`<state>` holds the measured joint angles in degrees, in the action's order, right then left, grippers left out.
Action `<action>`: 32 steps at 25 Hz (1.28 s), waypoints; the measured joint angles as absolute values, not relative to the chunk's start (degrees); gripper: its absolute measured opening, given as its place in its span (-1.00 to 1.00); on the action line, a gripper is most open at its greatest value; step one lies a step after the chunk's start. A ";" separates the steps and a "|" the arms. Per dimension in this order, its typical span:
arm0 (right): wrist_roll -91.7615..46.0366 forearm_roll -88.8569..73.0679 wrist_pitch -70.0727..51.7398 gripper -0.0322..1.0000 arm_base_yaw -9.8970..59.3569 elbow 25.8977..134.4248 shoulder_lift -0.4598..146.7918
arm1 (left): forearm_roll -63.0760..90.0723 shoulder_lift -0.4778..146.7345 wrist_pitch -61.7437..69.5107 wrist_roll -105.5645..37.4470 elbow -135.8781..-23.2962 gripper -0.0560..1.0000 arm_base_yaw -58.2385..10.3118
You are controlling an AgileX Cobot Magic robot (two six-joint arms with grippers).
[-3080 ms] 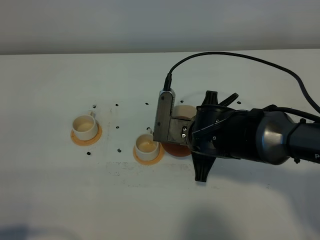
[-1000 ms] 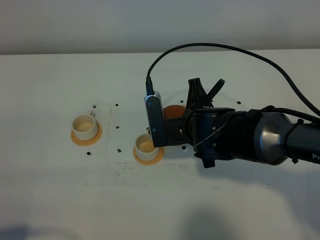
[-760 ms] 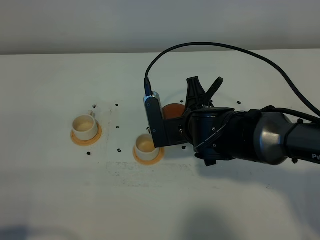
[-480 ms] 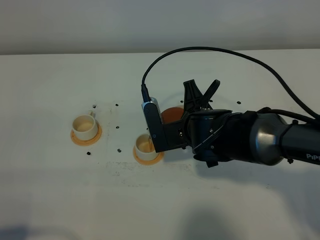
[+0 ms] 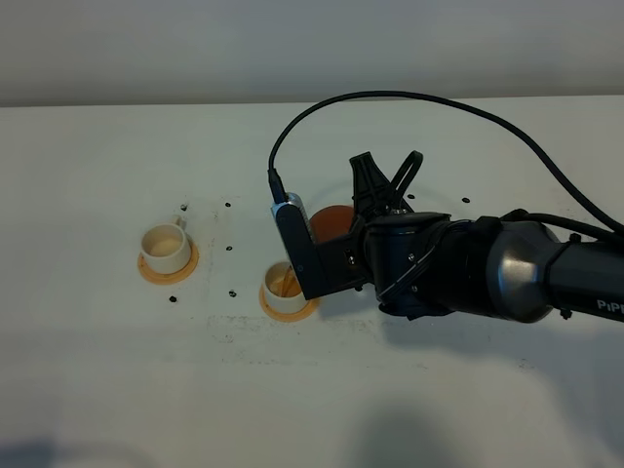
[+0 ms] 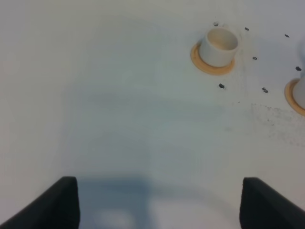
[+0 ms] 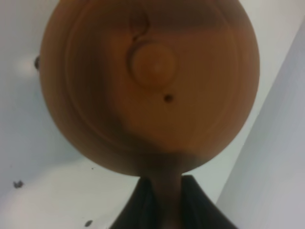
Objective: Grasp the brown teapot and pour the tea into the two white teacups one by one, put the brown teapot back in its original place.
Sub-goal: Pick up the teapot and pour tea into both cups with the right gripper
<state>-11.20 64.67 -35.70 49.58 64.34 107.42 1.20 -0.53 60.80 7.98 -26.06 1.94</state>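
The brown teapot (image 5: 331, 221) hangs tilted above the table, spout side toward the nearer white teacup (image 5: 284, 284). My right gripper (image 5: 355, 232) is shut on its loop handle. From the right wrist the teapot's lid and knob (image 7: 152, 64) fill the picture, and the handle runs down between my right gripper (image 7: 164, 210) fingers. A thin brownish streak shows in that cup's mouth. The other white teacup (image 5: 164, 248) (image 6: 219, 44) stands further left. My left gripper (image 6: 159, 205) is open over bare table. My right arm hides the saucer that is the original place.
Each cup sits on an orange-tan coaster (image 5: 168, 267) (image 6: 212, 66); the second coaster (image 6: 298, 95) is cut off at the edge of the left wrist view. Small black marks (image 5: 227, 206) dot the white table (image 5: 117, 370). A black cable (image 5: 429, 97) arcs over my right arm.
My right wrist has rolled further and shifted slightly left, tipping the teapot more toward the nearer cup. Both cups stay in place.
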 joint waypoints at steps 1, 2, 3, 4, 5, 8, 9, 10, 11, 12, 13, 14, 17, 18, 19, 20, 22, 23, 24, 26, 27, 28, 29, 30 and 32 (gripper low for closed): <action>-11.20 65.02 -35.70 -0.74 49.58 64.34 107.42 | 1.20 -0.53 60.80 7.98 -26.06 0.39 1.94; -11.21 65.43 -35.70 -0.74 49.58 64.34 107.44 | 1.20 -0.53 60.80 7.98 -26.06 0.39 1.94; -11.21 65.75 -35.70 -0.74 49.58 64.34 107.44 | 1.20 -0.53 60.80 7.98 -26.06 0.39 1.94; -11.21 65.96 -35.70 -0.74 49.58 64.34 107.44 | 1.20 -0.53 60.80 7.98 -26.06 0.39 1.94; -11.26 66.09 -35.70 -0.74 49.58 64.34 107.48 | 1.20 -0.53 60.80 7.98 -26.06 0.39 1.94; -11.26 66.56 -35.70 -0.74 49.63 64.34 107.86 | 1.20 -0.53 60.80 7.98 -26.06 0.39 1.94; -11.26 66.98 -35.70 -0.74 49.62 64.34 108.01 | 1.20 -0.53 60.80 7.98 -26.06 0.39 1.94; -11.26 67.34 -35.70 -0.74 49.69 64.34 108.08 | 1.20 -0.53 60.80 7.98 -26.06 0.39 1.94; -11.26 67.76 -35.75 -0.74 49.69 64.34 108.07 | 1.20 -0.53 60.80 7.98 -26.06 0.39 1.94; -11.26 68.31 -35.81 -0.74 49.69 64.34 108.07 | 1.20 -0.53 60.80 7.98 -26.06 0.39 1.94; -11.26 68.70 -35.95 -0.74 49.69 64.34 108.07 | 1.20 -0.53 60.80 7.98 -26.06 0.39 1.94; -11.26 68.83 -36.08 -0.74 49.69 64.34 108.09 | 1.20 -0.53 60.80 7.98 -26.06 0.39 1.94; -11.26 68.99 -36.40 -0.74 49.69 64.34 108.09 | 1.20 -0.53 60.80 7.98 -26.06 0.39 1.94; -11.26 69.01 -36.51 -0.74 49.69 64.34 108.09 | 1.20 -0.53 60.80 7.98 -26.06 0.39 1.94; -11.26 69.06 -36.59 -0.74 49.69 64.34 108.09 | 1.20 -0.53 60.80 7.98 -26.06 0.39 1.94; -11.26 69.06 -36.64 -0.74 49.69 64.34 108.09 | 1.20 -0.53 60.80 7.98 -26.06 0.39 1.94; -11.26 69.32 -36.64 -0.74 49.69 64.34 108.09 | 1.20 -0.53 60.80 7.98 -26.06 0.39 1.94; -11.26 69.50 -36.64 -0.74 49.69 64.34 108.09 | 1.20 -0.53 60.80 7.98 -26.06 0.39 1.94; -11.26 69.73 -36.64 -0.74 49.69 64.34 108.09 | 1.20 -0.53 60.80 7.98 -26.06 0.39 1.94; -11.26 70.03 -36.64 -0.74 49.69 64.34 108.09 | 1.20 -0.53 60.80 7.98 -26.06 0.39 1.94; -11.26 70.15 -36.64 -0.74 49.69 64.34 108.09 | 1.20 -0.53 60.80 7.98 -26.06 0.39 1.94; -11.26 70.15 -36.64 -0.74 49.69 64.34 108.09 | 1.20 -0.53 60.80 7.98 -26.06 0.39 1.94; -11.26 70.26 -36.64 -0.74 49.69 64.34 108.09 | 1.20 -0.53 60.80 7.98 -26.06 0.39 1.94; -11.26 70.37 -36.64 -0.74 49.69 64.34 108.09 | 1.20 -0.53 60.80 7.98 -26.06 0.39 1.94; -11.26 70.51 -36.71 -0.74 49.69 64.34 108.09 | 1.20 -0.53 60.80 7.98 -26.06 0.39 1.94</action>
